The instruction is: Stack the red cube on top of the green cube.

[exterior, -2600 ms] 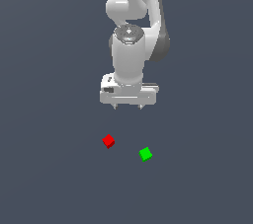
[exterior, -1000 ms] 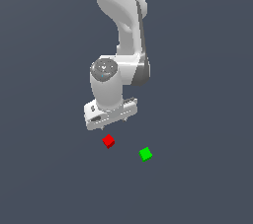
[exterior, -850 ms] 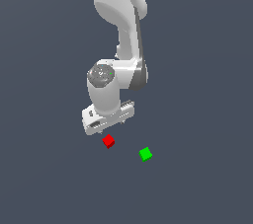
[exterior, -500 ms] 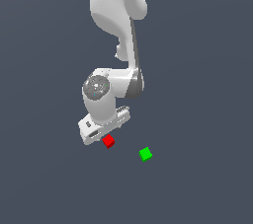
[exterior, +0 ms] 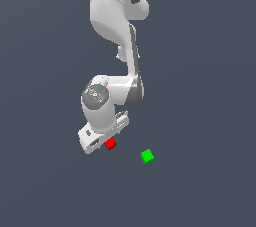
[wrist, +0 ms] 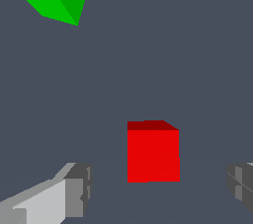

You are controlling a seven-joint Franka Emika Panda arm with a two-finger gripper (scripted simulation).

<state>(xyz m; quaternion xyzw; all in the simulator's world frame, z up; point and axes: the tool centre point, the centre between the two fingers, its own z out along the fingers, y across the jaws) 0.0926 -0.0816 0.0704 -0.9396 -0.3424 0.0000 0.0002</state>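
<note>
Two risks noted. Small bright red plain cube (wrist: 153, 152) sits off-centre between the jaws, nearer one pad (wrist: 241, 187) than the other (wrist: 77, 190); closing from here could nudge or rotate it before a grip forms. Further descent at the present tilt could clip its top edge. White parallel-jaw gripper (exterior: 106, 138) spread wide, holding nothing, touching nothing visible. Red cube low and left of centre in the exterior view, tucked just under the gripper; small bright green plain cube (exterior: 147, 156) lower right of it, clearly apart.
</note>
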